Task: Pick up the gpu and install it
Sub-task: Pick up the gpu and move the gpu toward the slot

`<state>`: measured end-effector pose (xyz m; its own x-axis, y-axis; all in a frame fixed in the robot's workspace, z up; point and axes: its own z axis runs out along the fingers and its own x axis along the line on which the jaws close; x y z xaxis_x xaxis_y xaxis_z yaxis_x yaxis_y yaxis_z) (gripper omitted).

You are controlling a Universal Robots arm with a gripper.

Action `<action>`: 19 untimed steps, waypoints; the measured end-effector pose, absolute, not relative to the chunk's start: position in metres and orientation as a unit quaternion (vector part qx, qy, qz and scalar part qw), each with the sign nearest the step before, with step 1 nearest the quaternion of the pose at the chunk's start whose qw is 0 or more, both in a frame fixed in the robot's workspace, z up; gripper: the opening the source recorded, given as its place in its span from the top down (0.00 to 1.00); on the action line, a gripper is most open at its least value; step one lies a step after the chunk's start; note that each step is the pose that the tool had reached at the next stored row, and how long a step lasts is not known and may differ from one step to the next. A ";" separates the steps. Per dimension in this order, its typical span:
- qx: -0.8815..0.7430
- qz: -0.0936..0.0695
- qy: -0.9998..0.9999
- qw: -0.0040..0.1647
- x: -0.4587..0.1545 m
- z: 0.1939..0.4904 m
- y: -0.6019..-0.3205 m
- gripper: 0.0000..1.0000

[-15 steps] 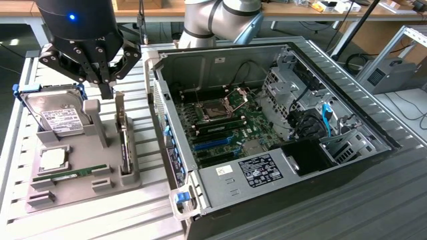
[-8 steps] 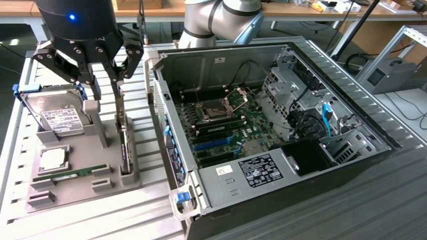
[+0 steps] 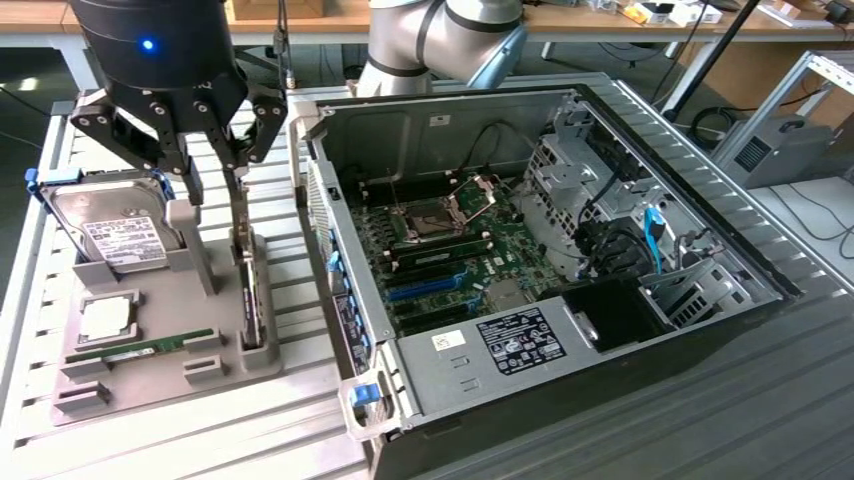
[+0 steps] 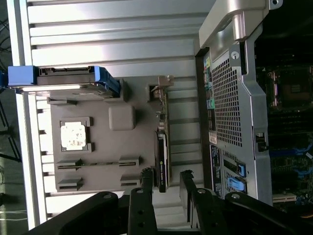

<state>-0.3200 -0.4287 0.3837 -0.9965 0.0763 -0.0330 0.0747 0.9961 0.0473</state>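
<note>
Ribbed aluminium table (image 3: pixel 307 440) runs under everything, with workbenches and cables in the room behind. On it we see a grey fixture (image 3: pixel 160 330) and, at its 3 o'clock in the exterior view, an open computer case (image 3: pixel 441 110).

We find the gpu (image 3: pixel 250 300) standing on its long edge in a slot along the fixture's 3 o'clock side, its metal bracket end toward 12 o'clock. The gripper (image 3: pixel 210 185) hangs over that same side of the fixture. In the wrist view its two black fingers (image 4: pixel 146 183) stand apart with one end of the card between them. The card sits close beside one finger and a clear gap shows to the other, so we read the jaws as spread and clamping nothing.

A small green label shows on the card's edge, though we cannot read its print. The hard drive (image 3: pixel 114 225) in its blue frame, at the fixture's 11 o'clock corner, carries a white label (text too fine to read). The same goes for the black-and-white sticker (image 3: pixel 521 340) inside the case. A processor chip (image 3: pixel 107 318) and a RAM stick (image 3: pixel 140 348) lie toward the fixture's 7 o'clock.
</note>
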 end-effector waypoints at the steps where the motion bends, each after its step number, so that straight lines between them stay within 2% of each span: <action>1: 0.038 0.023 0.999 0.017 -0.320 0.382 -0.429 0.64; 19: 0.038 0.023 0.999 0.017 -0.320 0.349 -0.429 0.64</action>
